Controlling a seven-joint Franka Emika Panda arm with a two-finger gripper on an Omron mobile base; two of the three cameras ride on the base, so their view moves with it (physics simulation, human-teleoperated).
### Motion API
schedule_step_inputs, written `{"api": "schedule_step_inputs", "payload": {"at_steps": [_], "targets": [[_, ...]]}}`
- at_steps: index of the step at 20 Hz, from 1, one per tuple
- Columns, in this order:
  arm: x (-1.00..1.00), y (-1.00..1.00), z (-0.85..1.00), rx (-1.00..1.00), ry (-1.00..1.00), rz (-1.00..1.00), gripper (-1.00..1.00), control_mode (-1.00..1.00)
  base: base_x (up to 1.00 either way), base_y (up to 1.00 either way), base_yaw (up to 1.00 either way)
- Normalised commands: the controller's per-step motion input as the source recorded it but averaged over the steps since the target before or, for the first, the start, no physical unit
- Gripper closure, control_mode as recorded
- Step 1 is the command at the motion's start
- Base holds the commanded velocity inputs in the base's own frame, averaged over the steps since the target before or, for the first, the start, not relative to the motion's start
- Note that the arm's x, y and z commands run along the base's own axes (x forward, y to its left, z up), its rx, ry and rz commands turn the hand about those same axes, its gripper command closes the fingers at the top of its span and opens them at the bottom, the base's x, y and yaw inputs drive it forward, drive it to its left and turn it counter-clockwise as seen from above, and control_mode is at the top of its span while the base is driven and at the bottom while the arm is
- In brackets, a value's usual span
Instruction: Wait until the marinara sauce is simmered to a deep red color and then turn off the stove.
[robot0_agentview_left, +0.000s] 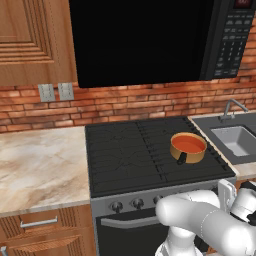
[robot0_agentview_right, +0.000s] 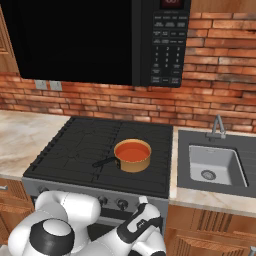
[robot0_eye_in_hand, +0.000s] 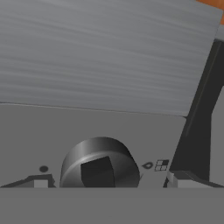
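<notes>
From behind the robot, the stove (robot0_agentview_left: 150, 150) sits between a marble counter (robot0_agentview_left: 40, 165) on its left and a sink (robot0_agentview_right: 215, 165) on its right. The saucepan (robot0_agentview_left: 188, 147) stands on the right half of the cooktop, nearer the front edge than the back, its short dark handle pointing toward the front left. The marinara sauce (robot0_agentview_right: 132, 151) inside is a smooth orange-red disc. A black microwave (robot0_agentview_right: 100, 40) hangs above, its keypad on the right side.

The base views give the whole cooktop and the pan; the hand view gives none of that. It shows instead the steel front panel from very close, with one round knob (robot0_eye_in_hand: 99, 164) straight ahead, low in its frame, and small markings just beside it. The gripper (robot0_eye_in_hand: 109, 181) has its two dark fingertips (robot0_eye_in_hand: 39, 180) standing wide apart, one on each side of the knob, neither touching it, nothing between them but the knob's face.

In the base views the arm is folded low against the front edge of the stove, the gripper level with the row of knobs (robot0_agentview_left: 135, 202). The grates around the pan are bare to the left and behind it.
</notes>
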Motion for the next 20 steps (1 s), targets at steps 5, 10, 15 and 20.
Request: {"api": "schedule_step_inputs", "payload": {"at_steps": [5,10,15,20], "targets": [[0.0,0.0,0.0,0.0,0.0,0.0,-1.0,-1.0,0.0,0.0,0.0],[0.0,0.0,0.0,0.0,0.0,0.0,-1.0,-1.0,0.0,0.0,0.0],[0.0,0.0,0.0,0.0,0.0,0.0,-1.0,-1.0,0.0,0.0,0.0],[0.0,0.0,0.0,0.0,0.0,0.0,-1.0,-1.0,0.0,0.0,0.0]]}}
